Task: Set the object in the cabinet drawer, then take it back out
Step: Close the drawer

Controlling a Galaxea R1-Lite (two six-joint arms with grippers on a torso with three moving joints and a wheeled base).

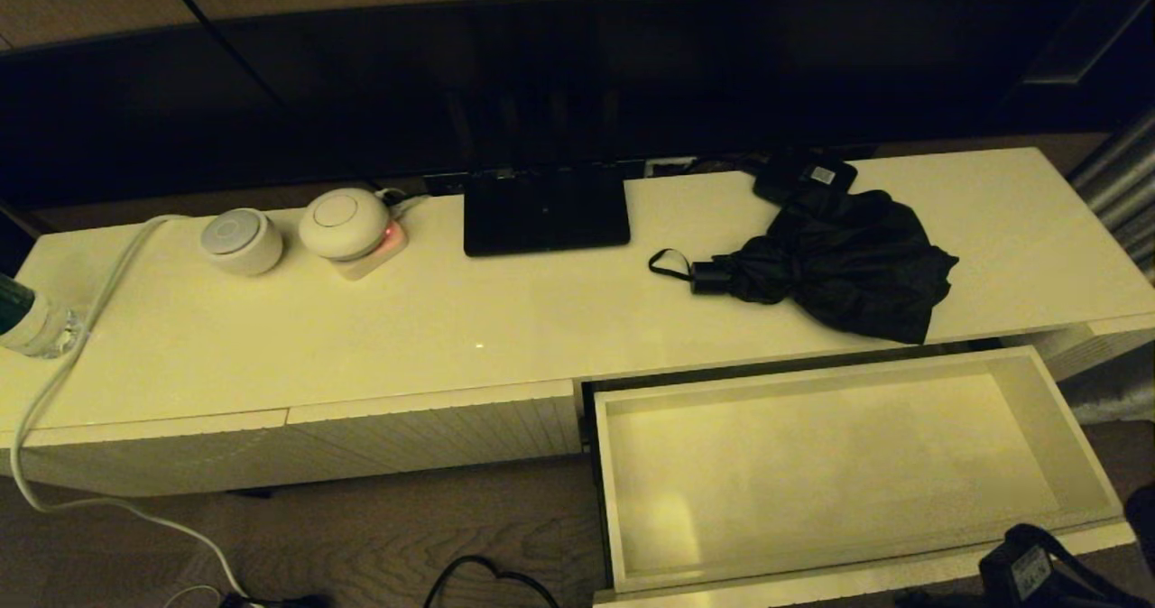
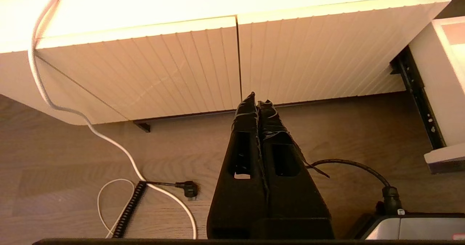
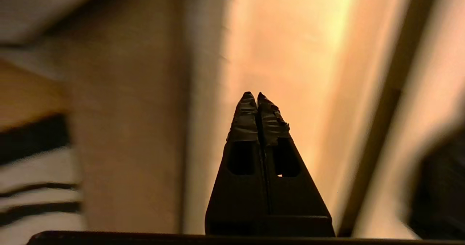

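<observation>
Umbrella (image 1: 835, 261) lies on the cabinet top (image 1: 361, 337) – well apart from right pincer (image 3: 257, 94), closed and empty.

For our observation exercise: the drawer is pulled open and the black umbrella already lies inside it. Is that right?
Not quite. The drawer is pulled open, but it holds nothing; the black umbrella lies on the cabinet top behind it, as the head view shows.

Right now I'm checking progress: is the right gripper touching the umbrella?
Apart. In the head view the umbrella lies on the cabinet top behind the open drawer, nothing gripping it. The right wrist view shows the right gripper shut and empty.
</observation>
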